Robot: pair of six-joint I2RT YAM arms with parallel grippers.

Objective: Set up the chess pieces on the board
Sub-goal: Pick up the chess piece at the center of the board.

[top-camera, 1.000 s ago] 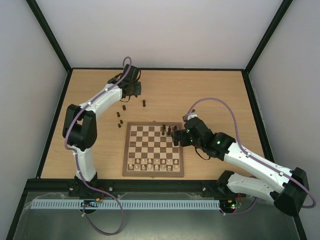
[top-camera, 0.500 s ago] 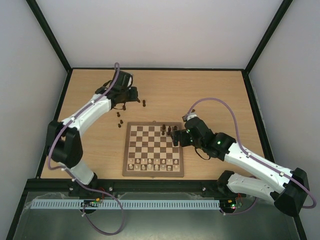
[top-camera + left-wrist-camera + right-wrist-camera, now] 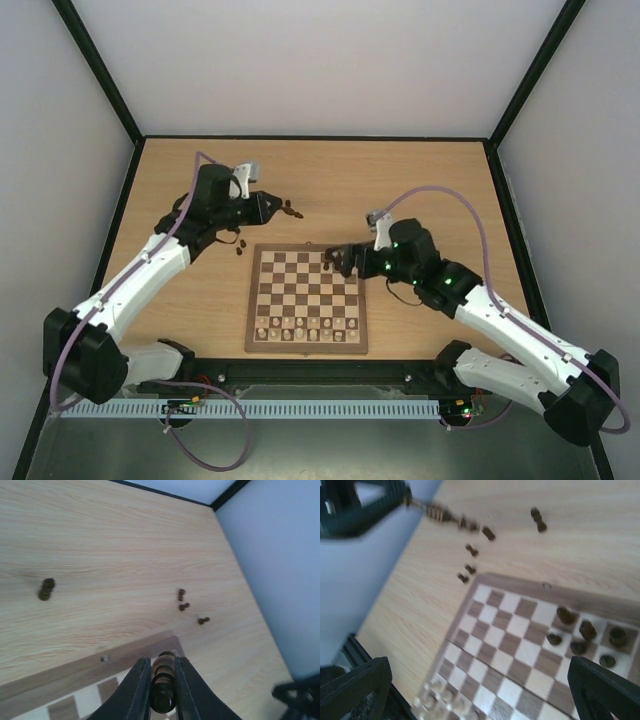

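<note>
The board lies mid-table, its far-right corner also in the left wrist view. My left gripper hovers beyond the far-left corner, shut on a dark brown chess piece. Several dark chess pieces stand at the board's far right, seen too in the right wrist view. Loose dark pieces lie off the board's far-left corner, and one lies farther back, seen as well from the left wrist. My right gripper hangs open and empty above the board.
Cream chessmen fill the board's near rows and show blurred in the right wrist view. The black frame rail bounds the table's far edge. The left arm crosses the top left of the right wrist view.
My left arm has swung from the far table toward the board's far-left corner, carrying a dark piece. My right gripper has reached a little farther in over the far-right squares.
</note>
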